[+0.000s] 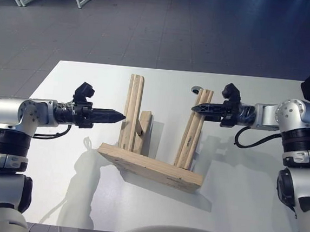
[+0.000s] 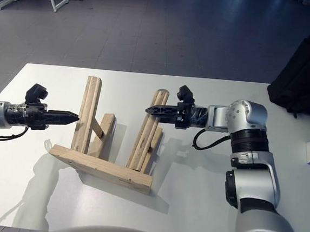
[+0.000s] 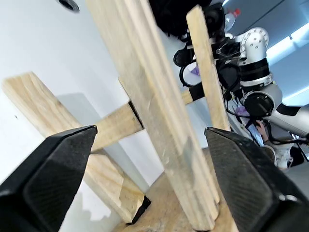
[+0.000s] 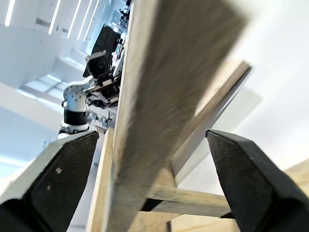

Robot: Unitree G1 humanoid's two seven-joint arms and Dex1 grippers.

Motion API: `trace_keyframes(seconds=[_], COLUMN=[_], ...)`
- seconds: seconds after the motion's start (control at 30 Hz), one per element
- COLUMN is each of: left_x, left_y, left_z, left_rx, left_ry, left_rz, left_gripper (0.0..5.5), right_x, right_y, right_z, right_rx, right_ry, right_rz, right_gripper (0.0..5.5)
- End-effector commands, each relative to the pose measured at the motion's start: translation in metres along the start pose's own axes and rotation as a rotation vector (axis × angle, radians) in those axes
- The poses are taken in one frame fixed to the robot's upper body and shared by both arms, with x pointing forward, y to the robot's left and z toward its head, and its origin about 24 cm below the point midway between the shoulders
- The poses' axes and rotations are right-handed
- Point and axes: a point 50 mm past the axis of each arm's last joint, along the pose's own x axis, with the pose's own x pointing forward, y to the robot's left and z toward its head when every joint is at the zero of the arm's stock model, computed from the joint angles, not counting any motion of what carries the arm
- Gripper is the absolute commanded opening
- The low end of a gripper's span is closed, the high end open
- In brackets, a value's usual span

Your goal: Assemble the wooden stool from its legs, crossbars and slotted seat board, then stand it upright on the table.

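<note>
**Left eye view** — the stool lies on its side on the white table (image 1: pixel 65 86). The seat board (image 1: pixel 150 169) stands on its edge, with the left leg pair (image 1: pixel 132 111) and the right leg pair (image 1: pixel 192 133) extending from it. A short crossbar (image 1: pixel 143 125) slants just beside the left pair. The left gripper (image 1: pixel 121 116) is held level above the board's left end, its tip just at the left pair. The right gripper (image 1: pixel 195 107) is above the board's right end, its tip at the top of the right pair.

**Right eye view** — same layout (from overhead both grippers read as narrow points).

**Left wrist view** — fingers (image 3: pixel 53 169) are spread wide and clamp nothing. A leg stands in the gap ahead, and the crossbar meets it.

**Right wrist view** — fingers (image 4: pixel 251 179) are likewise wide apart and grip nothing. A leg crosses the gap, close up.
</note>
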Motion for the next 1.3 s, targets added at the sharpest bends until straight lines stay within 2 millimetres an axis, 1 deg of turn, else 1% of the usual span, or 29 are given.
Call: trace_keyframes(seconds=[0.03, 0.1, 0.17, 0.2, 0.23, 0.27, 0.3, 0.33, 0.37, 0.4, 0.47, 0.53, 0.57, 0.63, 0.73, 0.87, 0.97, 1.07, 1.13, 1.17, 1.2, 1.23, 1.3], left_x=[-0.024, -0.035, -0.050, -0.058, -0.068, -0.074, -0.075, -0.073, -0.068, -0.064, -0.056, -0.047, -0.043, -0.037, -0.027, -0.012, -0.008, -0.003, -0.001, 0.000, 0.000, 0.000, -0.001], left_y=[-0.003, -0.003, -0.006, -0.008, -0.010, -0.012, -0.015, -0.019, -0.029, -0.038, -0.047, -0.045, -0.045, -0.046, -0.039, -0.037, -0.033, -0.033, -0.033, -0.034, -0.035, -0.038, -0.045], left_z=[0.007, 0.007, -0.003, -0.013, -0.027, -0.039, -0.049, -0.056, -0.069, -0.081, -0.094, -0.095, -0.094, -0.093, -0.091, -0.097, -0.095, -0.093, -0.092, -0.093, -0.092, -0.092, -0.090], left_rx=[0.011, 0.029, 0.066, 0.100, 0.168, 0.226, 0.328, 0.415, 0.411, 0.413, 0.464, 0.573, 0.654, 0.750, 0.839, 0.800, 0.779, 0.756, 0.734, 0.695, 0.658, 0.611, 0.540], left_ry=[-0.120, -0.160, -0.153, -0.116, -0.046, 0.031, 0.100, 0.133, 0.160, 0.196, 0.237, 0.247, 0.246, 0.241, 0.212, 0.185, 0.159, 0.130, 0.123, 0.128, 0.127, 0.121, 0.111], left_rz=[0.030, 0.065, 0.132, 0.202, 0.322, 0.417, 0.505, 0.531, 0.465, 0.405, 0.351, 0.361, 0.354, 0.336, 0.341, 0.245, 0.237, 0.219, 0.196, 0.176, 0.158, 0.129, 0.063], left_gripper=[4.12, 4.12, 4.12, 4.12, 4.12, 4.12, 4.12, 4.12, 4.12, 4.32, 4.63, 4.63, 4.63, 4.63, 4.63, 4.63, 4.63, 4.63, 4.63, 4.63, 4.66, 4.50, 4.16], right_x=[-0.020, -0.031, -0.051, -0.062, -0.073, -0.080, -0.084, -0.085, -0.084, -0.083, -0.081, -0.080, -0.078, -0.075, -0.062, -0.036, -0.018, -0.004, 0.004, 0.006, 0.008, 0.009, 0.006], right_y=[0.008, 0.010, 0.013, 0.014, 0.012, 0.010, 0.008, 0.009, 0.013, 0.018, 0.026, 0.031, 0.033, 0.036, 0.040, 0.050, 0.056, 0.061, 0.062, 0.062, 0.060, 0.057, 0.046], right_z=[0.016, 0.018, 0.014, 0.008, -0.005, -0.020, -0.042, -0.062, -0.086, -0.104, -0.124, -0.131, -0.134, -0.136, -0.137, -0.146, -0.146, -0.147, -0.149, -0.149, -0.150, -0.150, -0.148], right_rx=[-0.082, -0.106, -0.150, -0.217, -0.340, -0.466, -0.585, -0.629, -0.635, -0.664, -0.733, -0.781, -0.802, -0.826, -0.834, -0.792, -0.733, -0.685, -0.669, -0.663, -0.661, -0.663, -0.665], right_ry=[-0.075, -0.111, -0.134, -0.124, -0.087, -0.014, 0.113, 0.225, 0.351, 0.464, 0.622, 0.703, 0.726, 0.755, 0.716, 0.620, 0.524, 0.460, 0.416, 0.399, 0.387, 0.384, 0.388], right_rz=[-0.016, -0.032, -0.087, -0.153, -0.272, -0.379, -0.458, -0.475, -0.439, -0.405, -0.349, -0.312, -0.298, -0.270, -0.246, -0.210, -0.175, -0.137, -0.140, -0.150, -0.167, -0.191, -0.242], right_gripper=[4.07, 4.07, 4.07, 4.07, 4.07, 4.07, 4.07, 4.07, 4.07, 4.09, 4.09, 4.09, 4.09, 4.09, 4.09, 4.09, 4.09, 4.09, 4.09, 4.09, 3.88, 3.74, 3.29])
